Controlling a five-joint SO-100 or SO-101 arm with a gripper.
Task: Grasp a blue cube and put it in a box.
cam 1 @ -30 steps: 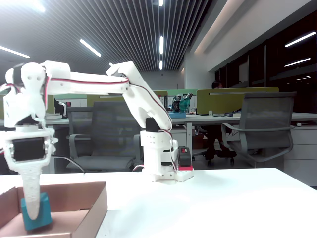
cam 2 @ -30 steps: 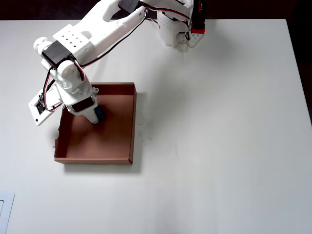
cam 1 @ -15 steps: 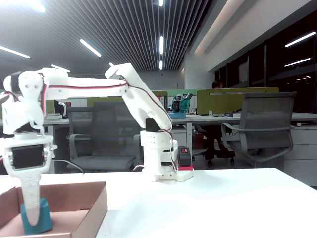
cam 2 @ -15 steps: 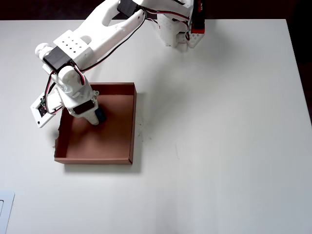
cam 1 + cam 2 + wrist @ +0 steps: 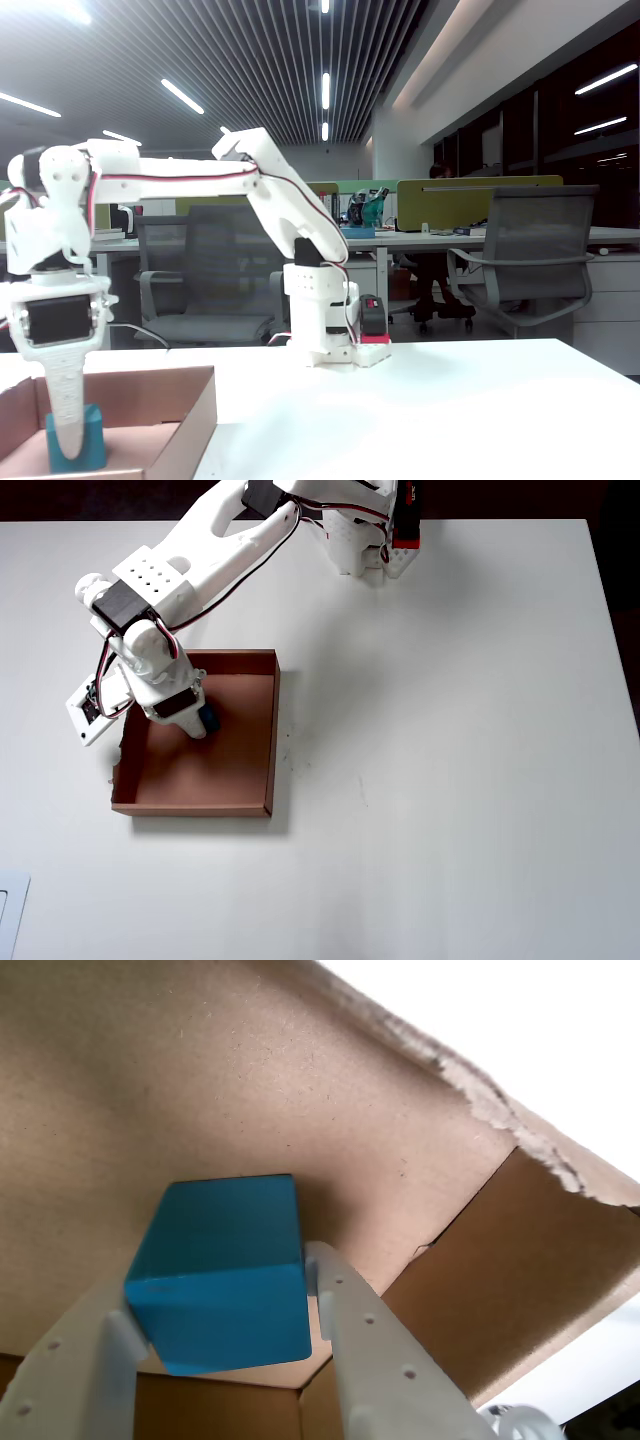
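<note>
We find no brand, label or legible writing on anything in these views.

In the wrist view, the left finger (image 5: 75, 1370) comes up from seven o'clock and lies against the cube's (image 5: 222, 1270) left face. The cube fills the gap between the fingers. At its right, the second finger (image 5: 375, 1360) rises from five o'clock; its tip sits at the cube's right edge, though we cannot tell whether it truly touches. So the gripper (image 5: 215, 1305) brackets the cube, and we cannot say whether it is clamped or slack. Behind the cube we see the brown floor of the box (image 5: 300, 1110), with a torn wall edge running toward four o'clock.

In the fixed view, the gripper (image 5: 68, 445) hangs straight down at the far left, with the cube (image 5: 82, 442) at its tip, low inside the box (image 5: 190, 420). The cube's base looks level with the box floor, but we cannot be sure it rests there. At three o'clock from the box stands the arm's base (image 5: 325, 320) on the white table (image 5: 450, 410).

In the overhead view, the box (image 5: 272, 730) lies left of centre, and the cube (image 5: 209, 718) shows as a blue sliver in its upper middle, just at three o'clock of the gripper (image 5: 198, 725). The base (image 5: 360, 540) sits at twelve o'clock.
</note>
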